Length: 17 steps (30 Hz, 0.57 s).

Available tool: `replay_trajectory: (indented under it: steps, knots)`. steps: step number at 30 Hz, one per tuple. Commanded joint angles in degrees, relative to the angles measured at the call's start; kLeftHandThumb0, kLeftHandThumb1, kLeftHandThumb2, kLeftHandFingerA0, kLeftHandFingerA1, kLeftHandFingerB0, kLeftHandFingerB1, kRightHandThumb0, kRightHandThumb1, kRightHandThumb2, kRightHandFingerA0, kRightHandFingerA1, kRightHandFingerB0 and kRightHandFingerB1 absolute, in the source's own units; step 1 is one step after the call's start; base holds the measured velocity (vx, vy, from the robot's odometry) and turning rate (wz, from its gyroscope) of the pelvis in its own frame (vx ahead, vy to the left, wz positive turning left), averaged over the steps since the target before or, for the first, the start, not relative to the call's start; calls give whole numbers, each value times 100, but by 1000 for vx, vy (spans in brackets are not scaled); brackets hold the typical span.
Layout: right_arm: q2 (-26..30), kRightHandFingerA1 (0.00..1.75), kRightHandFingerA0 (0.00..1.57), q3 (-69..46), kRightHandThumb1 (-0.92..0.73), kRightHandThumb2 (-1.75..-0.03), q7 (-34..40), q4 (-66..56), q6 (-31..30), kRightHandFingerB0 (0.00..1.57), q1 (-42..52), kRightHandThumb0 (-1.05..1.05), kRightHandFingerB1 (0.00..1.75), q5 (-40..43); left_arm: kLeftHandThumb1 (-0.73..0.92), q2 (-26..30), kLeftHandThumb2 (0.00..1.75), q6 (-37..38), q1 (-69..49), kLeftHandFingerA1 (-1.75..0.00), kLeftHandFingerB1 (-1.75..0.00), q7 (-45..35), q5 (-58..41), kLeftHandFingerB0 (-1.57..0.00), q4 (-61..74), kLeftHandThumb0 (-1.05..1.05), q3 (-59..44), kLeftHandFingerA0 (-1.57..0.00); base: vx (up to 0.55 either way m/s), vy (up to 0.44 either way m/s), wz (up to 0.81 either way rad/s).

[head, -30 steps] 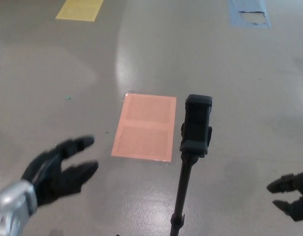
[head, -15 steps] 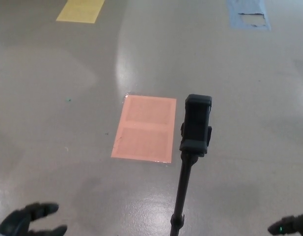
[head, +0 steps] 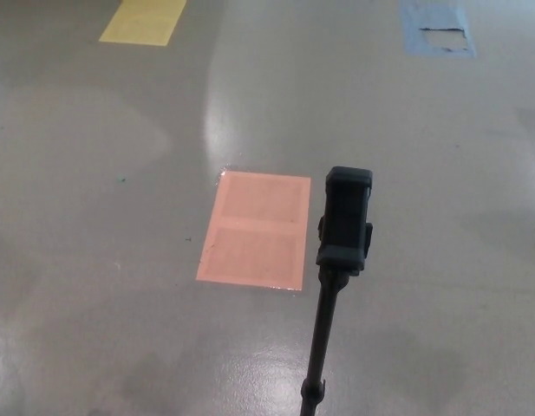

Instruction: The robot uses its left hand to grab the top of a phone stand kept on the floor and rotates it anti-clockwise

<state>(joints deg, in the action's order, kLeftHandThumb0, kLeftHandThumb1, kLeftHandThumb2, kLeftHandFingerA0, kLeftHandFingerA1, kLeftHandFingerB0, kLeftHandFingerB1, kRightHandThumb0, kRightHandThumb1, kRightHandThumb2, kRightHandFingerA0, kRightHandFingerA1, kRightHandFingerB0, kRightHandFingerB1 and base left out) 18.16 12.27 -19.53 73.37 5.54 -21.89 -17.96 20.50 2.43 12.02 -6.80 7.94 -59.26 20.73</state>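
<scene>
Neither my left hand nor my right hand showed anywhere in the head view, so I could not tell whether their fingers were apart or together.

Nearest to me, at the bottom edge slightly right of centre, the black pole [head: 322,338] of the phone stand [head: 336,277] rose out of the frame's lower border, so its foot on the floor was hidden from me. The pole leaned a little to the right as it climbed. At its top sat the black clamp head [head: 346,221], a tall, narrow block standing nearly upright, with a small knob sticking out on its left side near the lower end. Nothing touched the stand.

The floor [head: 94,260] was glossy grey, with pale patches of reflected light near the bottom centre and farther up the middle.

Just left of the clamp head, and beyond the pole, a salmon-pink rectangle [head: 257,228] lay flat on the floor, split across its middle by a faint line. Its right edge ran just beside the clamp head in the picture.

Far away, at the top left, a yellow rectangle [head: 144,19] was cut off by the frame. At the top right, well apart from it, lay a blue rectangle [head: 436,28] with a grey patch in its centre.
</scene>
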Motion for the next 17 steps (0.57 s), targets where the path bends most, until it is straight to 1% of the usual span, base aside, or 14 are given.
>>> replay_trajectory:
  steps: [1, 3, 4, 8, 9, 10, 11, 17]
  knots:
    - [114, 38, 41, -120, -83, -64, 286, -98, 222, 22, 305, -38, 29, 87, 61, 429, 76, 771, 102, -40, -37, 974, 1336, -23, -159, -56, 708, -18, 0, 0, 0]
    - [123, 38, 41, -114, -83, -64, 290, -109, 239, 22, 323, -38, 29, 76, 61, 434, 76, 800, 105, -40, -37, 1001, 1330, -23, -169, -56, 746, -18, 0, 0, 0]
    - [106, 44, 33, -137, -71, -78, 287, -65, 195, 19, 302, -46, 37, 93, 71, 461, 62, 824, 114, -31, -30, 953, 1313, -28, -170, -51, 758, -20, 0, 0, 0]
    - [99, 45, 34, -140, -71, -80, 292, -60, 191, 17, 280, -47, 37, 77, 70, 493, 62, 891, 163, -31, -30, 936, 1264, -29, -193, -50, 737, -22, 0, 0, 0]
    - [121, 46, 37, -145, -71, -80, 300, -86, 212, 18, 291, -46, 37, 72, 70, 487, 62, 930, 199, -31, -31, 932, 1282, -29, -244, -50, 744, -22, 0, 0, 0]
    - [127, 46, 37, -148, -71, -80, 303, -94, 218, 18, 294, -46, 37, 69, 70, 484, 62, 948, 212, -31, -31, 934, 1292, -29, -265, -50, 744, -22, 0, 0, 0]
    - [133, 45, 34, -173, -70, -80, 287, -105, 210, 18, 277, -47, 38, 85, 68, 489, 61, 1008, 232, -31, -31, 934, 1279, -31, -295, -50, 710, -26, 0, 0, 0]
    - [143, 45, 36, -167, -72, -80, 276, -169, 177, 18, 223, -46, 37, 47, 70, 528, 61, 1085, 344, -31, -30, 811, 1364, -29, -427, -51, 683, -27, 0, 0, 0]
